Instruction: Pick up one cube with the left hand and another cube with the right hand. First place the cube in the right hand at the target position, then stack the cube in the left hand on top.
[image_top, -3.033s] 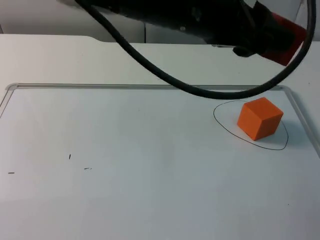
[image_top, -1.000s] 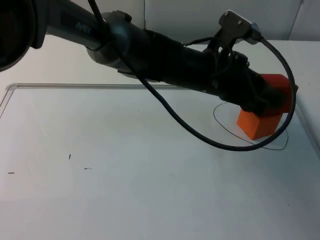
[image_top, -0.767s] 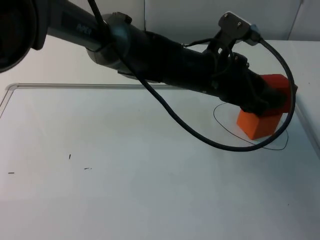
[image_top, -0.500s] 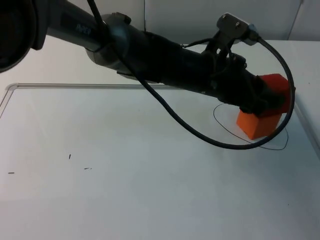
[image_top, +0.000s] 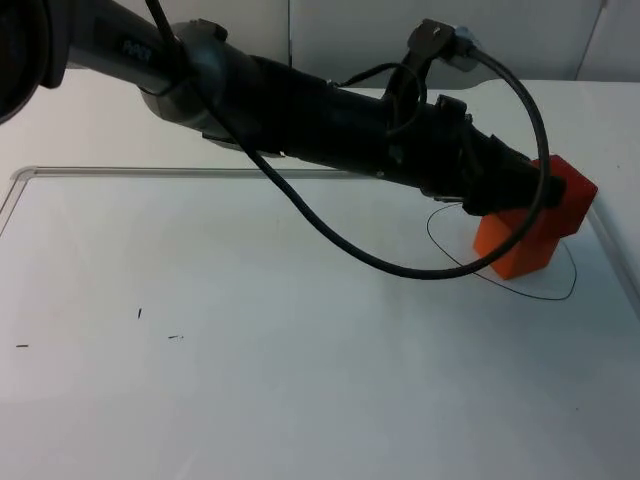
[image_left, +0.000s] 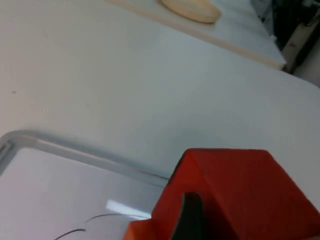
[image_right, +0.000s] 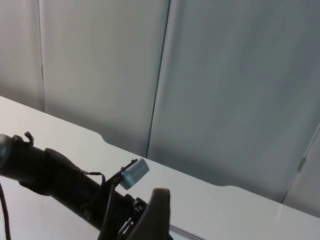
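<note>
Red cube (image_top: 566, 190) rests on orange cube (image_top: 515, 248), beside left pincer (image_top: 535, 195).

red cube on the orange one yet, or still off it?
On it, offset: the red cube rests on the orange cube inside the drawn oval, overhanging to one side. The left gripper is at it; grip cannot tell.

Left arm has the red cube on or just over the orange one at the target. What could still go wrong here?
1. The red cube sits shifted toward the far right of the orange cube, not square on it; released like this, it may tip off.
2. The left pincer is close against both cubes; pulling away could drag the red cube or nudge the orange cube out of the drawn target circle.
3. Whether the red cube rests flat cannot be told; a drop could bounce it.
</note>
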